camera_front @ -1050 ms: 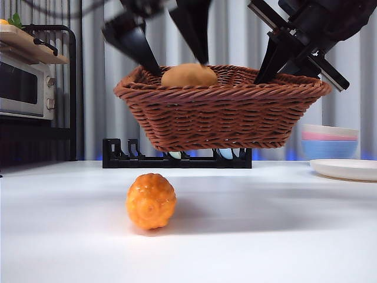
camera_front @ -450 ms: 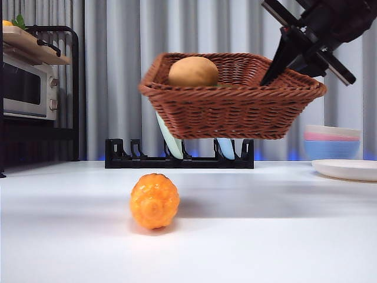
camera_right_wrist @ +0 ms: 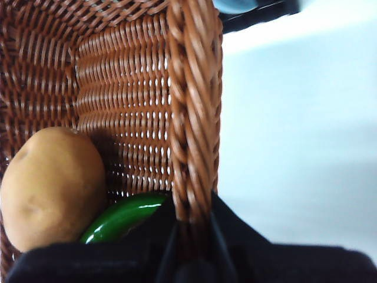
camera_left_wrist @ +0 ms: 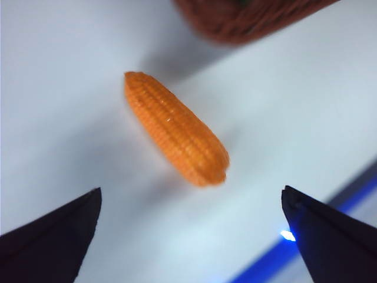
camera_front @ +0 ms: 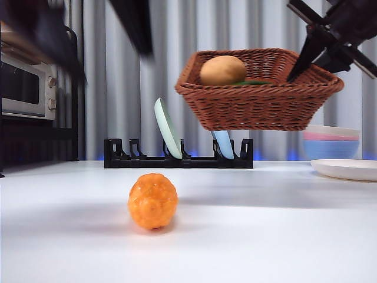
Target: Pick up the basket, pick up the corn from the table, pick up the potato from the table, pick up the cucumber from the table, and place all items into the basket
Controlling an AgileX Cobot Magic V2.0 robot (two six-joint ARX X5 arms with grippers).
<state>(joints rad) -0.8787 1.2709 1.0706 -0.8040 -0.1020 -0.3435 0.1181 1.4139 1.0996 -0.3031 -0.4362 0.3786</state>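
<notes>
While corn point(camera_left_wrist: 175, 128) lies between left claw point(camera_left_wrist: 188, 236) tips.

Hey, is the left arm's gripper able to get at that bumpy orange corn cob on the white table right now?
Probably yes. The left gripper hangs open above the bumpy orange corn cob, which lies alone on the white table. The woven wicker basket is held up off to one side, so nothing covers the cob.

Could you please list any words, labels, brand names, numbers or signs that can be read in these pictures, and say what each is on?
None: no readable text shows in any view.
The microwave at the front view's edge shows knobs but no legible marking.
The basket, potato, cucumber, corn, dish rack, stacked bowls and table bear no lettering.
</notes>
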